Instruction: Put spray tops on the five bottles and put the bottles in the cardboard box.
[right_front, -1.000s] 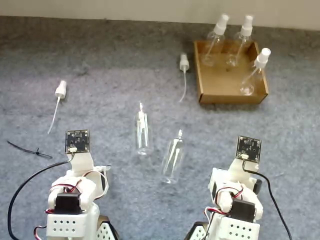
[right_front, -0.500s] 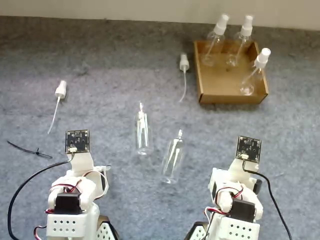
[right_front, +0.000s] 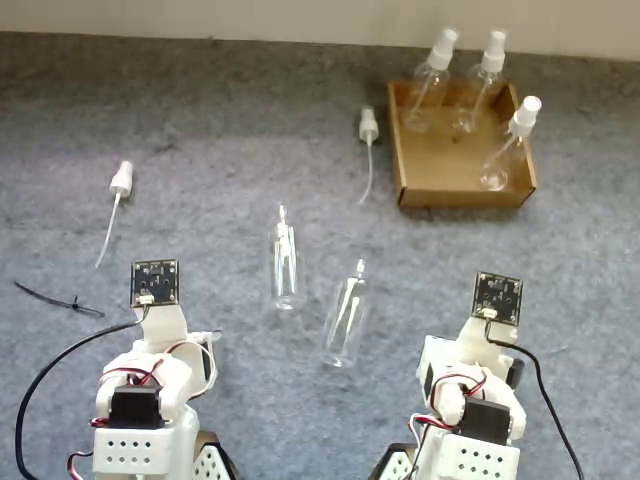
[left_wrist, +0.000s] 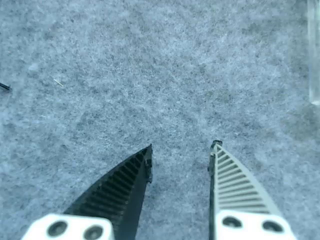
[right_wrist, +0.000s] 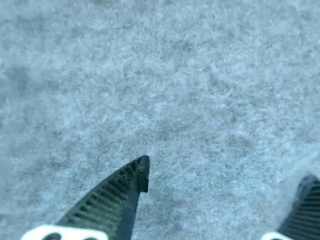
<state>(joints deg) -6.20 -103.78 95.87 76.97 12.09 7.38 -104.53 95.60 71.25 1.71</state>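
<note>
Two clear uncapped bottles lie on the grey carpet, one (right_front: 285, 266) left of the other (right_front: 346, 318); an edge of a bottle (left_wrist: 314, 55) shows in the left wrist view. Two loose spray tops with long tubes lie farther back, one at the far left (right_front: 120, 180) and one (right_front: 368, 125) just left of the cardboard box (right_front: 462, 197). Inside the box are three bottles with spray tops (right_front: 430, 75) (right_front: 480, 80) (right_front: 505, 150). My left gripper (left_wrist: 181, 150) is open over bare carpet. My right gripper (right_wrist: 225, 175) is open wide, also over bare carpet.
Both arms sit at the table's near edge, the left arm (right_front: 155, 300) and the right arm (right_front: 497, 305). A black cable tie (right_front: 60, 300) lies left of the left arm. A pale wall runs along the far edge.
</note>
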